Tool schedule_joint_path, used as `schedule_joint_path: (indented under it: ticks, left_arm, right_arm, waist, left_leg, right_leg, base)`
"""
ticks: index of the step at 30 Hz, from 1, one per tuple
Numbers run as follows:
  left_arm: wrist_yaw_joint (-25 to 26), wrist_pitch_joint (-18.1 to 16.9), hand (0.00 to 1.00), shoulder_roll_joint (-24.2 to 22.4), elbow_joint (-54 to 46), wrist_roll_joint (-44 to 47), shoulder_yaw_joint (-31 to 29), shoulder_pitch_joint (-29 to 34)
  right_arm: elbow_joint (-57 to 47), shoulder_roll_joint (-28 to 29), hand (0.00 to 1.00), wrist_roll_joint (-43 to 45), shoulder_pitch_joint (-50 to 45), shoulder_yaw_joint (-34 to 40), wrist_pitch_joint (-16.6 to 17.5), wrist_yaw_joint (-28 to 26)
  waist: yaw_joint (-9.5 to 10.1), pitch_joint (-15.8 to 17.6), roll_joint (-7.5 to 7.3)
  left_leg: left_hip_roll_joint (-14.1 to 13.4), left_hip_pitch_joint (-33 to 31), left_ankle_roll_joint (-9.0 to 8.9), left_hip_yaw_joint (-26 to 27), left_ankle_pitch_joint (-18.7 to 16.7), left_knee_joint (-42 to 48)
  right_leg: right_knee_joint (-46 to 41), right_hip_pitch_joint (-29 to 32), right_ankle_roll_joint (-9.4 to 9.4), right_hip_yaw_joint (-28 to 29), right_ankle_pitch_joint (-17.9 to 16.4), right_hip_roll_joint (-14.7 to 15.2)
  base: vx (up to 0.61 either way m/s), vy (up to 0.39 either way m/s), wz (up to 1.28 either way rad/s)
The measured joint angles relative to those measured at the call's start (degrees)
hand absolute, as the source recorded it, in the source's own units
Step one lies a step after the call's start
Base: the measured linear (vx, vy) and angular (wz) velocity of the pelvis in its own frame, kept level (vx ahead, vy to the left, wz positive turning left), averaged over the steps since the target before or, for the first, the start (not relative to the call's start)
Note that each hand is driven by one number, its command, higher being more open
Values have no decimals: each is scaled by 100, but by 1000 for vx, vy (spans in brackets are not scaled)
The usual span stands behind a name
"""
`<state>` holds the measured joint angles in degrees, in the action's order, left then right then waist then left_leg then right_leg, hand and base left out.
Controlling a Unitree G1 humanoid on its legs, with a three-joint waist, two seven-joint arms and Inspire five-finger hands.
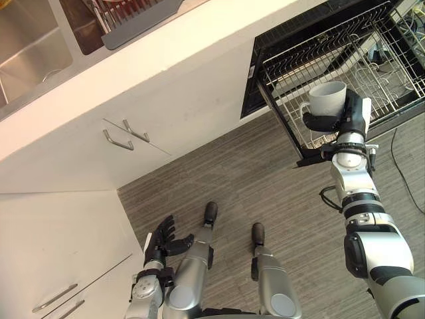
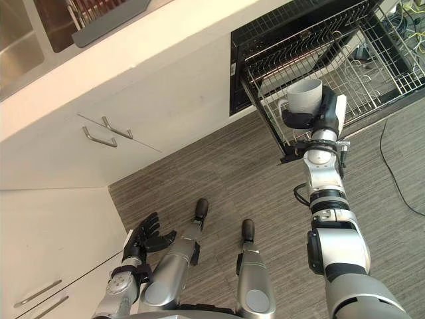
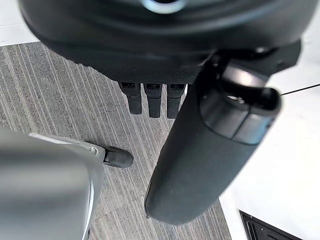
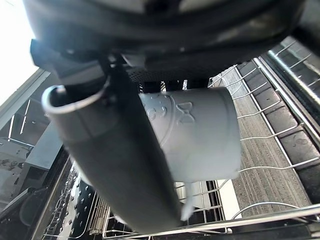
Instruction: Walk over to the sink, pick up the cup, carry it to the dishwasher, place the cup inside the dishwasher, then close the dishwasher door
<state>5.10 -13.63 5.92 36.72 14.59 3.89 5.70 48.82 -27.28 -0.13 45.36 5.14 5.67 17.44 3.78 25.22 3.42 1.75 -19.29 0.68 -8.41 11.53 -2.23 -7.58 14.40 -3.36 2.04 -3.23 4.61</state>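
Right wrist view: right robot hand grasps the cup round its body, a sound hold for a rigid, light, smooth, likely fragile item; left robot hand released.

Counter along the left and far side; sink set in it at far left; dish drainer at the sink's right side; cabinet doors with handles below the counter; dishwasher right of the cabinets, its rack drawn out above the floor; cup, in the right hand, over the rack's near left corner; left hand low, beside the cabinets.
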Motion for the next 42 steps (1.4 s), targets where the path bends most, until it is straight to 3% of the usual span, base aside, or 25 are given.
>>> schedule_joint_path:
  ticks: [12, 16, 26, 33, 36, 42]
  left_arm:
    - [12, 0, 90, -7, 24, -1, 3, -64]
    - [110, 7, 90, -27, 23, 0, 2, -64]
    - [71, 142, 90, -40, 182, -12, -105, -59]
    - [-77, 349, 90, -30, 535, -138, -385, 207]
    - [-115, 378, 90, -37, 681, -257, -437, 274]
    - [-136, 384, 90, -38, 820, -285, -471, 358]
  right_arm:
    - [-28, 13, 90, 54, -46, 4, -6, 0]
    - [-488, 88, 90, 58, -402, 46, -12, 2]
    - [-3574, 1224, 90, 101, -2562, 431, -13, 51]
    - [-5164, 2083, 90, 95, -4201, 566, 99, -213]
    - [-5698, 2265, 90, 47, -4572, 558, 217, -366]
    - [-6303, 2326, 90, -10, -4622, 516, 415, -537]
  waist:
    - [23, 2, 5]
    - [19, 2, 5]
    - [-161, -81, -65]
    - [-266, -721, -450]
    - [-309, -989, -488]
    - [-315, -1168, -487]
  left_leg:
    - [-66, 213, -27, 19, 156, -268]
    - [-81, 306, -29, 21, 155, -268]
    - [-136, 737, -112, -4, 78, -273]
    - [-101, 1155, -175, -130, -130, -272]
    - [-77, 1324, -162, -205, -165, -271]
    - [-88, 1454, -178, -314, -201, -194]
  right_leg:
    - [-68, -39, -1, 4, -2, -39]
    - [-62, -127, -2, 7, -2, -53]
    - [64, -628, -3, -52, -14, -104]
    - [54, -1104, 32, -201, -239, -69]
    - [50, -1305, 49, -283, -329, -48]
    - [60, -1526, 90, -396, -374, -74]
  base:
    - [0, -8, -1]
    - [1, -8, 0]
    - [7, -22, 2]
    - [53, -28, 11]
    - [54, -28, 15]
    - [6, -27, 8]
